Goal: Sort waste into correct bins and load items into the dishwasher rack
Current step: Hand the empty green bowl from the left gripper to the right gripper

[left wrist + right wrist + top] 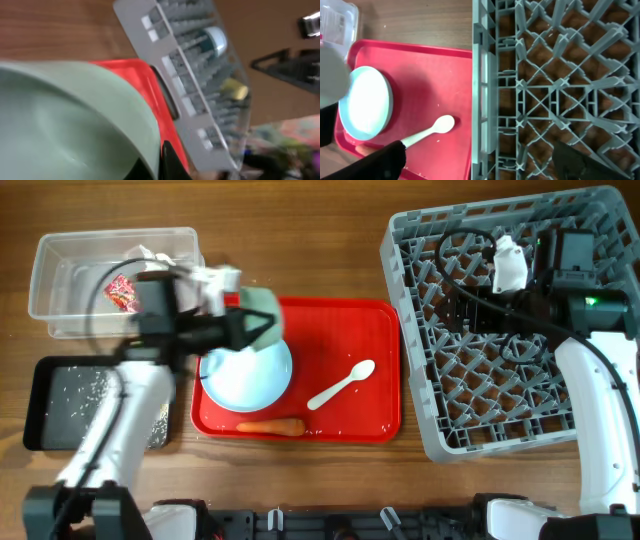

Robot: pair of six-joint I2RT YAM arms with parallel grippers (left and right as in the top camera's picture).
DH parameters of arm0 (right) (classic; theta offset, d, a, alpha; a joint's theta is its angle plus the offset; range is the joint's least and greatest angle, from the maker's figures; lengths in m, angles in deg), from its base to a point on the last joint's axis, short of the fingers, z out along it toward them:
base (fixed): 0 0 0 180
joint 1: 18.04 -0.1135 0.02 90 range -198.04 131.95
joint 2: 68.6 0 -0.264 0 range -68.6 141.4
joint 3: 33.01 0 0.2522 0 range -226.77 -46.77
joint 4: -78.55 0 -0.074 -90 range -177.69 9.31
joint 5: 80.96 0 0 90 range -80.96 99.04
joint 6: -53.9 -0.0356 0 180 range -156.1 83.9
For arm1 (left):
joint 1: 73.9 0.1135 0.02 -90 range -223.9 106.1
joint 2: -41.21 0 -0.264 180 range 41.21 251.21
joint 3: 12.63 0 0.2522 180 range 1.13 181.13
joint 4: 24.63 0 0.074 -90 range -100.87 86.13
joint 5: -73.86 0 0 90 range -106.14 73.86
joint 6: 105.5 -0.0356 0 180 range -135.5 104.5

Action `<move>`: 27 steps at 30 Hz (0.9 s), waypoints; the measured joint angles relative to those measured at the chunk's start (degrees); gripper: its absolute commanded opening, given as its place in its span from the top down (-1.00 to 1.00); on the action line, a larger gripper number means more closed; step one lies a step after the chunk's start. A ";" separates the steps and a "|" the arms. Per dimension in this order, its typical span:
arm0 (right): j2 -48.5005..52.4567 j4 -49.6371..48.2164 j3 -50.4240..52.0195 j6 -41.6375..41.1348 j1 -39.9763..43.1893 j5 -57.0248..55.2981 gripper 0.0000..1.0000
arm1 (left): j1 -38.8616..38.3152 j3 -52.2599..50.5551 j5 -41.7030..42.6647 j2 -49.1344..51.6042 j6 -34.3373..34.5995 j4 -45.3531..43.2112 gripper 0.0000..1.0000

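My left gripper is shut on the rim of the mint-green bowl, held tilted over the back left of the red serving tray; the bowl fills the lower left of the left wrist view. The pale blue plate, white spoon and orange carrot lie on that tray. The clear tub holds the red wrapper and white paper scrap. The black tray holds rice bits. My right gripper is open and empty over the left edge of the grey rack.
The red serving tray sits between the bins and the rack. In the left wrist view, a round pale thing and a yellow thing show blurred in the rack. The right arm crosses the rack's right side.
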 measured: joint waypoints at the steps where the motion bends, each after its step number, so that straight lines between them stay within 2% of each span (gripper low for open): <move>1: 0.00 0.20 0.02 0.00 0.00 0.00 -0.93 | -6.34 0.00 -5.60 0.02 3.43 -2.54 0.92; 5: 0.00 0.55 0.02 -0.02 0.00 -0.02 -0.93 | -27.56 0.09 -29.77 2.51 8.81 -8.09 0.90; 7: 0.00 0.55 0.02 0.00 0.00 0.00 -0.93 | -31.52 0.09 -37.09 6.97 9.64 -8.83 0.76; 8: 0.00 0.57 0.02 -0.02 0.00 0.00 -0.93 | -32.28 0.09 -38.23 8.92 9.94 -9.40 0.58; 10: 0.00 0.52 0.02 -0.02 0.00 0.00 -0.92 | -33.29 0.07 -40.41 12.26 10.25 -10.16 -0.02; 13: 0.00 -0.94 0.04 -0.96 0.00 0.26 -0.86 | -33.27 0.07 -41.55 11.74 10.58 -11.74 -0.36; 14: 0.00 -2.12 0.04 -1.22 0.00 1.11 -0.85 | -33.11 0.07 -41.72 10.47 10.60 -10.86 -0.40; 17: 0.00 -5.81 0.09 -2.08 -2.64 4.42 -0.82 | -29.42 0.07 -41.88 0.63 10.80 -1.77 -0.62; 21: 1.05 -7.17 0.09 -3.37 -12.98 2.34 -0.72 | -18.82 0.55 -42.36 -14.21 10.84 13.81 -0.75; 24: 5.05 -7.32 0.09 -5.11 -19.96 -1.81 -0.62 | -11.13 0.55 -42.60 -19.50 10.82 22.86 -0.69; 27: 13.35 -8.02 0.09 -8.98 -24.17 -4.98 -0.44 | -6.88 0.55 -42.58 -20.04 10.82 26.73 -0.71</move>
